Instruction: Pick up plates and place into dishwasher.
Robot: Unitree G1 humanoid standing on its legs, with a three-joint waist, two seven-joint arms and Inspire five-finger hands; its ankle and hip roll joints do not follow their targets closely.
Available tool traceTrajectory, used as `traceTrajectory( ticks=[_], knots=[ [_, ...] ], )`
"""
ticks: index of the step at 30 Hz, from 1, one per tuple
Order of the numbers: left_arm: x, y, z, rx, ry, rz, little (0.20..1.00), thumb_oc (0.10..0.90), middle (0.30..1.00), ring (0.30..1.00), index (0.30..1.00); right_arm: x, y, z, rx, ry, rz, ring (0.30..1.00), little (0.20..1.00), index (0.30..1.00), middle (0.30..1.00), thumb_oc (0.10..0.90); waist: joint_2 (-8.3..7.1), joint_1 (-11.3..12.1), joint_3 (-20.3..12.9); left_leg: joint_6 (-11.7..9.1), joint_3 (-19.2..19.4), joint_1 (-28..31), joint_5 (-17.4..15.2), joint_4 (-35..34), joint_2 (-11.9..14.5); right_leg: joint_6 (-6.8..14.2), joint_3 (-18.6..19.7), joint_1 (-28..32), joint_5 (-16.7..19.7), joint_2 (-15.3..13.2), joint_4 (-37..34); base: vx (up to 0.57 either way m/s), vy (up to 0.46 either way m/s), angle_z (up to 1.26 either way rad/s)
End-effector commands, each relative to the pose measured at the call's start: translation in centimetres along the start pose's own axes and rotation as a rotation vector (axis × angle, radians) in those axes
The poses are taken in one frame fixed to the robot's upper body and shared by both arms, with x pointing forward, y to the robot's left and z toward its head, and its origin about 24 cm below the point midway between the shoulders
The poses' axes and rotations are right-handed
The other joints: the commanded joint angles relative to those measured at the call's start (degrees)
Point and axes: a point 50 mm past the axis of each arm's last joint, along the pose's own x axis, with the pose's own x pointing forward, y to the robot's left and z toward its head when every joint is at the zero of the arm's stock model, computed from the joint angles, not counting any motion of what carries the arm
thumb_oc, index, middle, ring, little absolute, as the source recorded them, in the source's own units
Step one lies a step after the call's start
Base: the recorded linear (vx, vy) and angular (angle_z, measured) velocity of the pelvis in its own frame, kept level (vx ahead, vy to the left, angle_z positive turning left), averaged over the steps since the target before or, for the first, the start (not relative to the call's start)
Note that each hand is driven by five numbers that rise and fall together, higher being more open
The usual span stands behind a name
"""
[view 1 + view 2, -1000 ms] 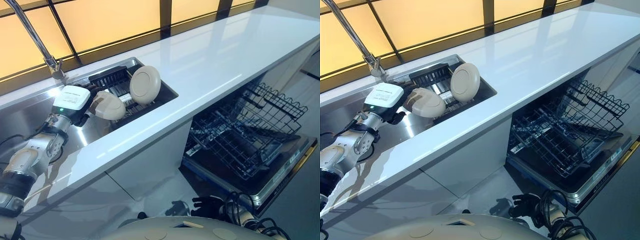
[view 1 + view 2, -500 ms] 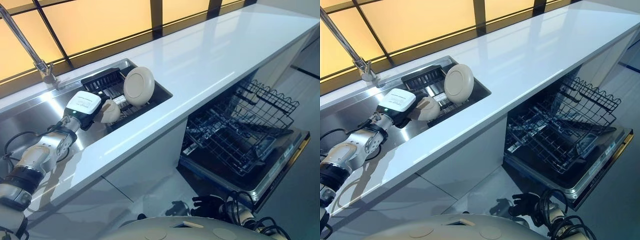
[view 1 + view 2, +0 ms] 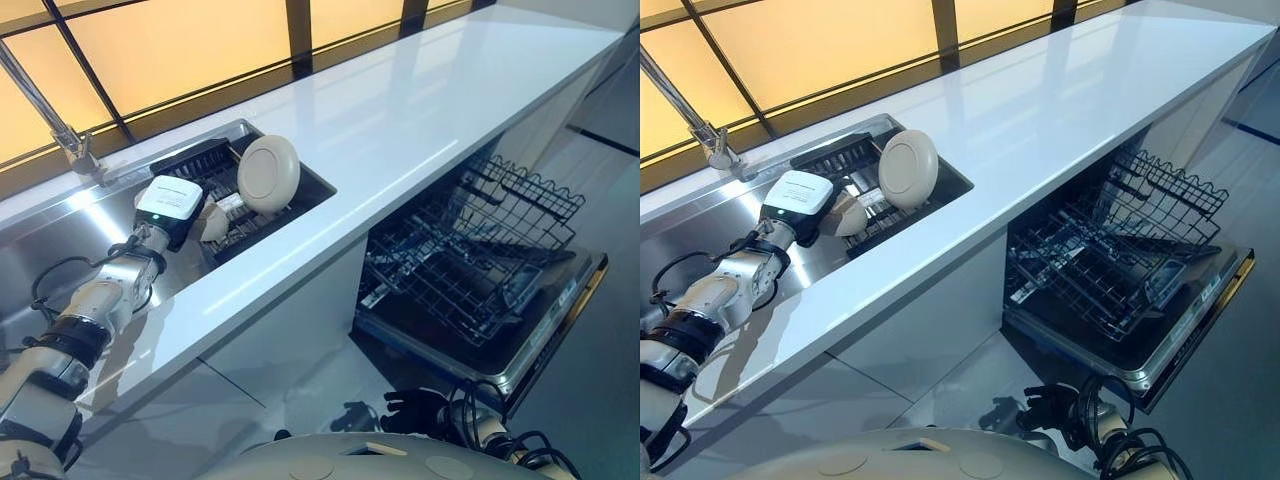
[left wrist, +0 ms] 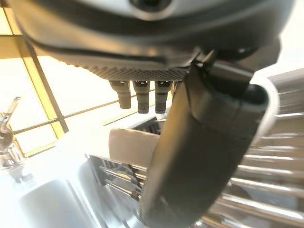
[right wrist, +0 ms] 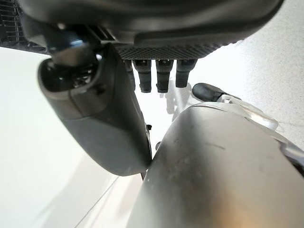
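**Left hand at the sink rack, plates not yet lifted**

Nearest us, our right hand [image 3: 1055, 410] hung low by the floor, fingers open on nothing. Beyond it the dishwasher's lower rack [image 3: 470, 265] stood pulled out under the white bench [image 3: 400, 110]. Further off, our left hand [image 3: 200, 215] reached into the sink [image 3: 60, 250], at the tilted plate [image 3: 215, 222] in the dish rack [image 3: 215, 165]; its fingers had not yet closed. A second plate [image 3: 268, 173] stood on edge behind. We judged them stiff, smooth, breakable ceramic, best pinched at the rim.
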Motion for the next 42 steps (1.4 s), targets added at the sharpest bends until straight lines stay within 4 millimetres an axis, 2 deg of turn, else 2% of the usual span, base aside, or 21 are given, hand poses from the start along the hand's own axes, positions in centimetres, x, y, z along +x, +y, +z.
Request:
traceTrajectory(
  ticks=[1, 10, 16, 18, 21, 22, 25, 26, 27, 28, 31, 33, 37, 40, 41, 42],
  knots=[
    [3.1, 7.7, -3.5, 0.043, 0.171, 0.280, 0.200, 0.100, 0.300, 0.300, 0.300, -0.4, -0.7, -1.7, -0.052, 0.089, -0.002, 0.900, 0.900, 0.900, 0.900, 0.800, 1.36, -0.88, 0.33, 3.36, -1.39, 1.47, -8.07, 0.75, -5.62, 0.92, -0.42, -5.19, 0.34, 5.80, 3.32, 0.00, 0.002, -0.13],
    [3.3, 8.5, -4.0, 0.084, 0.189, 0.269, 0.200, 0.100, 0.300, 0.300, 0.300, -0.4, -0.5, -1.9, -0.066, 0.089, -0.009, 0.900, 0.900, 0.900, 0.900, 0.800, 1.43, -0.75, 0.29, 3.23, -1.51, 1.32, -7.98, 0.84, -5.61, 0.96, -0.70, -4.95, 0.40, 5.71, 2.95, -0.01, 0.001, -0.02],
    [3.1, 9.5, -4.5, 0.076, 0.193, 0.306, 0.200, 0.100, 0.300, 0.300, 0.300, -0.4, -0.7, -0.7, -0.080, 0.022, -0.033, 0.900, 0.900, 0.900, 0.900, 0.800, 1.51, -0.32, 0.11, 3.00, -2.02, 1.19, -7.80, 0.81, -5.67, 0.89, -1.09, -4.79, 0.40, 5.62, 2.81, -0.05, 0.005, 0.00],
    [2.9, 10.1, -4.8, 0.048, 0.200, 0.356, 0.200, 0.100, 0.300, 0.300, 0.300, -0.6, -1.2, 0.8, -0.072, -0.073, -0.069, 0.900, 0.900, 0.900, 0.900, 0.800, 1.46, -0.12, 0.12, 2.87, -2.25, 1.18, -7.65, 0.78, -5.66, 0.89, -1.31, -4.73, 0.55, 5.58, 2.77, -0.06, 0.006, 0.00],
    [2.3, 10.9, -5.5, -0.015, 0.216, 0.428, 0.200, 0.100, 0.300, 0.300, 0.300, -1.6, -2.1, 4.4, -0.056, -0.283, -0.121, 0.900, 0.900, 0.900, 0.900, 0.800, 1.49, 0.08, 0.17, 2.71, -2.47, 1.02, -7.45, 0.89, -5.52, 0.83, -1.33, -4.86, 0.72, 5.57, 3.06, -0.06, 0.013, 0.01],
    [1.8, 11.3, -5.8, -0.049, 0.225, 0.477, 0.200, 0.100, 0.300, 0.300, 0.300, -2.2, -2.2, 6.2, -0.041, -0.428, -0.157, 0.900, 0.900, 0.900, 0.900, 0.800, 1.66, 0.21, 0.18, 2.73, -2.42, 0.74, -7.35, 0.96, -5.38, 0.91, -1.32, -5.24, 0.78, 5.54, 3.40, -0.09, 0.038, 0.01],
    [0.8, 12.6, -7.2, -0.090, 0.259, 0.553, 0.200, 0.100, 0.300, 0.300, 0.300, -4.8, -2.0, 10.3, -0.048, -0.682, -0.239, 0.900, 0.900, 0.900, 0.900, 0.800, 2.02, -0.60, 0.29, 2.90, -2.08, 0.63, -7.43, 0.82, -5.38, 0.97, -1.17, -5.66, 0.63, 5.48, 3.68, -0.08, 0.044, -0.01],
    [0.1, 12.8, -8.2, -0.108, 0.284, 0.592, 0.200, 0.100, 0.300, 0.300, 0.300, -7.3, -2.0, 12.6, -0.055, -0.857, -0.331, 0.900, 0.900, 0.900, 0.900, 0.800, 2.18, -1.34, 0.37, 2.97, -1.74, 0.68, -7.49, 0.72, -5.33, 1.02, -0.90, -5.82, 0.55, 5.49, 3.78, -0.07, 0.041, -0.01],
    [-0.2, 12.8, -8.6, -0.116, 0.295, 0.617, 0.200, 0.100, 0.300, 0.300, 0.300, -8.6, -2.3, 13.5, -0.045, -0.949, -0.404, 0.900, 0.900, 0.900, 0.900, 0.800, 2.31, -1.72, 0.40, 3.02, -1.55, 0.72, -7.52, 0.68, -5.32, 1.06, -0.69, -5.91, 0.50, 5.52, 3.86, -0.12, 0.062, -0.02],
    [-1.0, 12.9, -9.4, -0.128, 0.317, 0.676, 0.200, 0.100, 0.300, 0.300, 0.300, -12.2, -3.4, 15.3, 0.025, -1.133, -0.583, 0.900, 0.900, 0.900, 0.900, 0.800, 2.56, -2.46, 0.67, 3.13, -1.01, 0.62, -7.22, 0.67, -5.32, 1.10, -0.09, -6.33, 0.84, 5.57, 4.10, -0.08, 0.074, -0.04],
    [-2.6, 12.9, -10.0, -0.144, 0.338, 0.782, 0.200, 0.100, 0.300, 0.300, 0.300, -16.5, -4.2, 16.5, 0.185, -1.361, -0.736, 0.900, 0.900, 0.900, 0.900, 0.800, 3.31, -3.13, 0.44, 3.40, -0.47, 0.75, -7.35, 0.32, -5.41, 1.29, 1.11, -6.93, 0.78, 5.66, 4.57, -0.06, 0.076, -0.16],
    [-3.1, 13.1, -10.1, -0.150, 0.343, 0.815, 0.200, 0.100, 0.300, 0.300, 0.300, -17.7, -4.4, 16.8, 0.211, -1.410, -0.785, 0.900, 0.900, 0.900, 0.900, 0.800, 3.65, -3.29, 0.22, 3.55, -0.43, 1.08, -8.01, 0.29, -5.52, 1.49, 1.45, -6.78, 0.28, 5.54, 4.71, -0.01, 0.074, -0.17],
    [-4.0, 15.7, -9.3, -0.175, 0.295, 0.948, 0.200, 0.100, 0.300, 0.300, 0.300, -21.6, -4.4, 18.1, 0.218, -1.592, -0.966, 0.900, 0.900, 0.900, 0.900, 0.800, 4.06, -2.87, -0.30, 3.75, -0.14, 1.06, -7.63, 0.23, -5.55, 1.50, 1.67, -7.30, 0.56, 5.17, 5.43, -0.04, 0.067, -0.05],
    [-4.8, 18.1, -7.7, -0.208, 0.210, 1.051, 0.200, 0.100, 0.300, 0.300, 0.300, -23.7, -4.4, 18.7, 0.217, -1.708, -1.057, 0.900, 0.900, 0.900, 0.900, 0.800, 3.78, -1.95, -0.77, 3.86, -0.51, 1.04, -7.58, 0.27, -5.64, 1.48, 1.39, -7.25, 0.34, 4.85, 5.93, -0.03, 0.026, 0.00],
    [-4.9, 18.3, -7.6, -0.211, 0.202, 1.058, 0.200, 0.100, 0.300, 0.300, 0.300, -24.0, -4.4, 18.7, 0.209, -1.721, -1.063, 0.900, 0.900, 0.900, 0.900, 0.800, 3.73, -1.86, -0.80, 3.87, -0.54, 1.05, -7.58, 0.29, -5.65, 1.48, 1.33, -7.26, 0.32, 4.80, 6.02, -0.03, 0.023, 0.00],
    [-5.3, 19.0, -6.7, -0.230, 0.158, 1.098, 0.200, 0.100, 0.300, 0.300, 0.300, -25.2, -4.1, 19.1, 0.159, -1.806, -1.076, 0.900, 0.900, 0.900, 0.900, 0.800, 3.44, -1.35, -0.85, 3.90, -0.78, 1.04, -7.60, 0.33, -5.67, 1.46, 1.06, -7.26, 0.17, 4.69, 6.29, 0.00, 0.000, 0.00]
  ],
)
